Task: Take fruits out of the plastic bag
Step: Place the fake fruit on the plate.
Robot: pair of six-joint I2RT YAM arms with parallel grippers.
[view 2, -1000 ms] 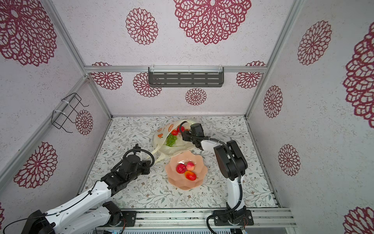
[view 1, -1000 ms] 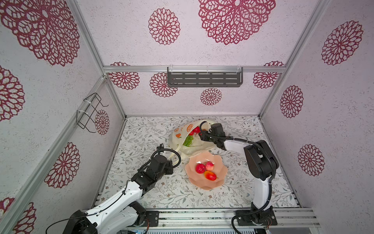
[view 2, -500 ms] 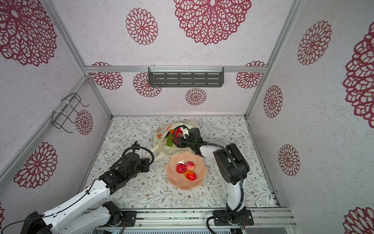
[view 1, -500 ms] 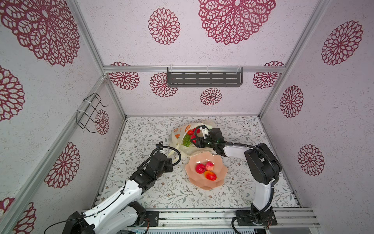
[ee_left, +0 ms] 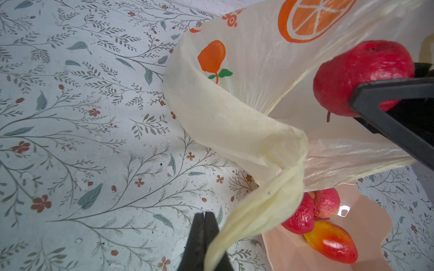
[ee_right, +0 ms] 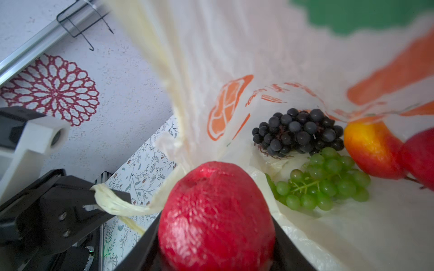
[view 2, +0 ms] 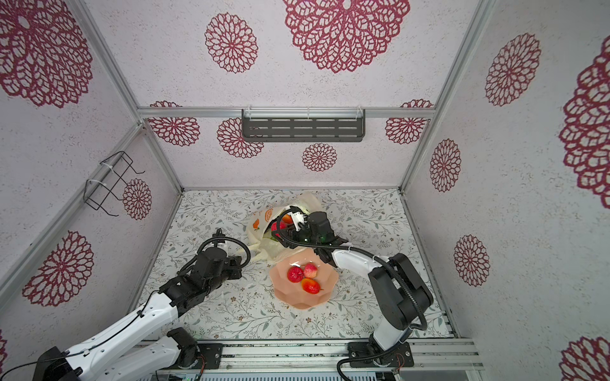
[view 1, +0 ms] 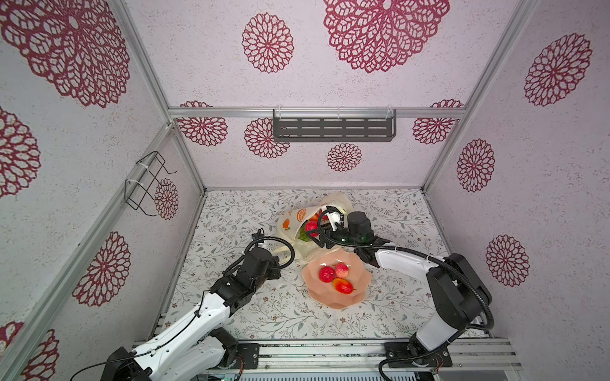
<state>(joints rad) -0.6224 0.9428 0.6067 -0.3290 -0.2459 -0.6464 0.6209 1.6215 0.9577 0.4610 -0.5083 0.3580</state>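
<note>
We see the left gripper (ee_left: 205, 214) shut tight, pinching one loop handle (ee_left: 270, 187) of the plastic bag (ee_left: 234, 105) & holding it stretched out to the side, low over the table (view 1: 231, 231). The right gripper (ee_right: 216, 225) is partway open w/ a round red fruit (ee_right: 211, 194) squeezed btw its two black fingers, right at the bag's open mouth. Deeper in the bag we see dark grapes (ee_right: 298, 133), green grapes (ee_right: 326, 183), a red-yellow mango (ee_right: 371, 150) & another red fruit (ee_right: 420, 159), all close together. The bag lies near the back of the table & its edge reaches over the rim of the pink bowl (view 1: 358, 280). In the bowl: 2 red fruits (view 1: 326, 273) & 1 small mango (view 1: 343, 286), all touching
</note>
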